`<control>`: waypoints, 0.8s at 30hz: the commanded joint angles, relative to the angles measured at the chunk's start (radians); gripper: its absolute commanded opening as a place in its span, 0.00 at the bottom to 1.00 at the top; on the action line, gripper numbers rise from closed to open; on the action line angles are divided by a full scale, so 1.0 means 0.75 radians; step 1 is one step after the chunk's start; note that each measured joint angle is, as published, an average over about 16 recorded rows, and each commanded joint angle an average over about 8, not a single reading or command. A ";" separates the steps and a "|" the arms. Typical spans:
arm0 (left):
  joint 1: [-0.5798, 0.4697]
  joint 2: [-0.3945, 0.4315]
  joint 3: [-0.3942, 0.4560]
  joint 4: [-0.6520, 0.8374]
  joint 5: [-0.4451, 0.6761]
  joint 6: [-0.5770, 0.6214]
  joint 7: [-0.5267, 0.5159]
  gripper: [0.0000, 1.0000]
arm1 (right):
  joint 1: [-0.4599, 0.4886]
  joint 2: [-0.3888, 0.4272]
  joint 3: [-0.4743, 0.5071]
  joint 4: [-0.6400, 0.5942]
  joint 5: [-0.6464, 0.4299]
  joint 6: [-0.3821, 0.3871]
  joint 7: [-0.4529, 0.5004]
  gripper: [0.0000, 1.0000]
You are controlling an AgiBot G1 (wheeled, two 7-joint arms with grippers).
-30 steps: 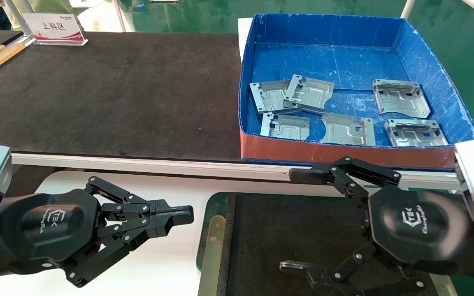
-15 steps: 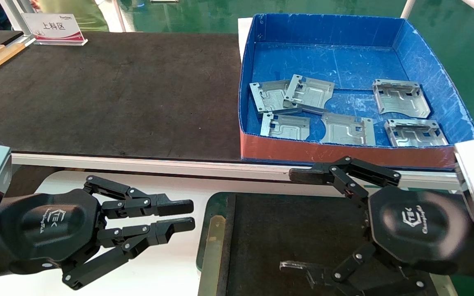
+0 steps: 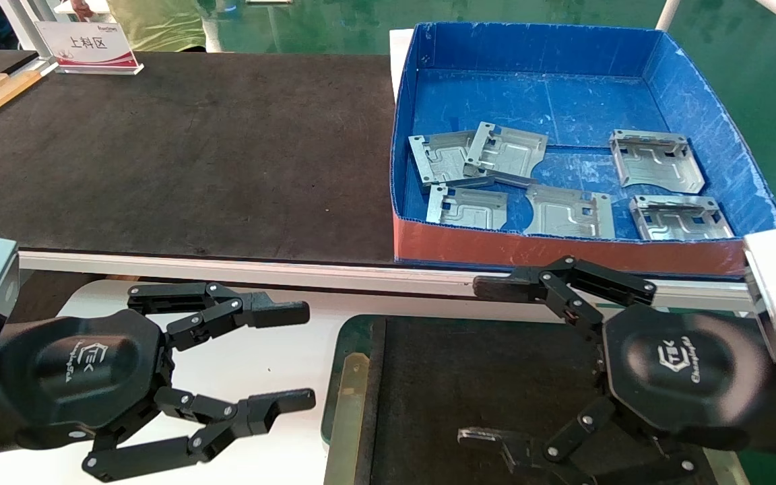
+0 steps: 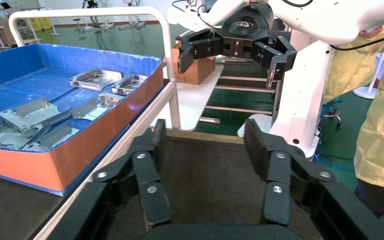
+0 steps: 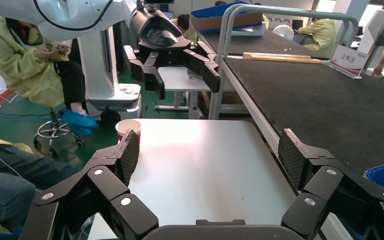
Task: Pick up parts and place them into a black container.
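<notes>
Several silver-grey parts lie loose in the blue box at the back right; a pair overlaps at the box's left side. The black container, a shallow tray with a green-brass rim, sits in front, close to me, with nothing visible in it. My left gripper hovers over the white table just left of the tray, open and empty. In the left wrist view it frames the tray's black floor. My right gripper hangs over the tray, wide open and empty, as the right wrist view confirms.
A long black mat tabletop stretches left of the box, with a white sign at its far corner. A metal rail separates it from the white side table. A paper cup stands on that table's edge. People sit nearby.
My left gripper has gone from shut to partly open, staying in place. The right arm and the parts have not moved.
</notes>
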 commanded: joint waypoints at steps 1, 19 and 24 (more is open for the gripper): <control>0.000 0.000 0.000 0.000 0.000 0.000 0.000 1.00 | -0.002 0.000 0.000 0.001 0.002 -0.003 0.000 1.00; 0.000 0.000 0.000 0.000 0.000 0.000 0.000 1.00 | 0.132 -0.071 -0.039 -0.146 -0.240 0.279 0.010 1.00; 0.000 0.000 0.000 0.000 0.000 0.000 0.000 1.00 | 0.173 -0.095 -0.055 -0.268 -0.322 0.348 -0.022 1.00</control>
